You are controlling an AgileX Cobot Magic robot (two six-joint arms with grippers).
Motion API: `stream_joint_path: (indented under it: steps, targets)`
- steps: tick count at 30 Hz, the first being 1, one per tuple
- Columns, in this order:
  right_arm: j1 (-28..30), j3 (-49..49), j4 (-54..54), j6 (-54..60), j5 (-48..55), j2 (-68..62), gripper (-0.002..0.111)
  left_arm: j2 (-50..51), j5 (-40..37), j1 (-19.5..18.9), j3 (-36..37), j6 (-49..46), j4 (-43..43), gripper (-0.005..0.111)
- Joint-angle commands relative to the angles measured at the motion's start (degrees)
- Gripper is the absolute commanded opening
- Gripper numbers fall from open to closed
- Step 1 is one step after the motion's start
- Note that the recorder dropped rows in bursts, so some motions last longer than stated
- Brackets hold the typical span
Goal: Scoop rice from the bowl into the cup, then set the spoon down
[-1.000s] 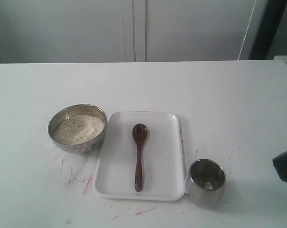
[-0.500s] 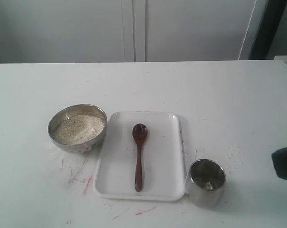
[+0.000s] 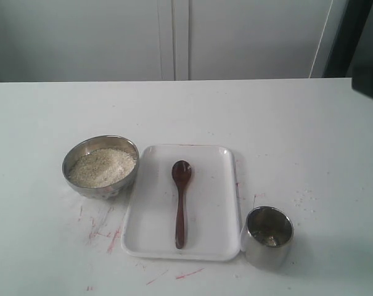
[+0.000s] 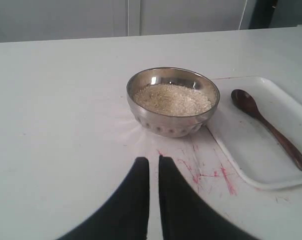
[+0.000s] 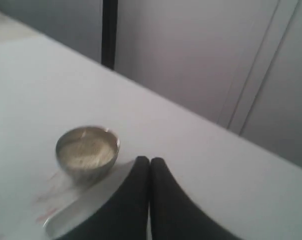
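The steel bowl (image 3: 100, 166) holds a heap of rice (image 3: 103, 168) at the left of the table. The dark wooden spoon (image 3: 181, 203) lies lengthwise on a white tray (image 3: 217, 185), head toward the far side. The steel cup (image 3: 269, 236) stands just right of the tray's near corner, with a little rice at its bottom. My left gripper (image 4: 153, 161) hovers short of the bowl (image 4: 173, 101), fingers nearly touching, holding nothing. My right gripper (image 5: 150, 161) is shut and empty, high over the right side of the table, facing the bowl (image 5: 87, 152). The exterior view shows only a dark piece of the right arm (image 3: 368, 83).
Red pen marks streak the table between bowl and tray (image 3: 109, 234). A few stray rice grains (image 3: 306, 198) lie right of the cup. White cabinet doors (image 3: 174, 37) stand behind the table's far edge.
The dark part of the right arm has moved from low at the right edge up to the upper right edge of the exterior view. Bowl, spoon, tray and cup have not moved.
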State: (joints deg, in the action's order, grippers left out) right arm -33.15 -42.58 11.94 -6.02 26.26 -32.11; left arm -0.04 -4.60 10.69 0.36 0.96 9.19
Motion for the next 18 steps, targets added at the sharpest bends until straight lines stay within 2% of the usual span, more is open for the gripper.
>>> stream_joint_path:
  steps: [1, 2, 11, 18]
  targets:
    - [7.42, 6.61, 0.37, 0.69, -15.44, 2.79, 0.0, 0.04, 0.22, 0.06, -0.36, 0.1, 0.59, 0.014]
    - [10.66, 9.6, 0.37, -0.25, -17.79, 4.48, 0.0, 0.04, 0.22, 0.06, -0.36, 0.1, 0.59, 0.014]
    - [21.5, 22.54, -2.25, -0.79, -27.43, 14.47, 0.0, 0.04, 0.22, 0.06, -0.36, 0.1, 0.59, 0.014]
    - [28.48, 30.63, -2.25, -3.67, -27.56, 20.71, 0.0, 0.04, 0.22, 0.06, -0.36, 0.1, 0.59, 0.014]
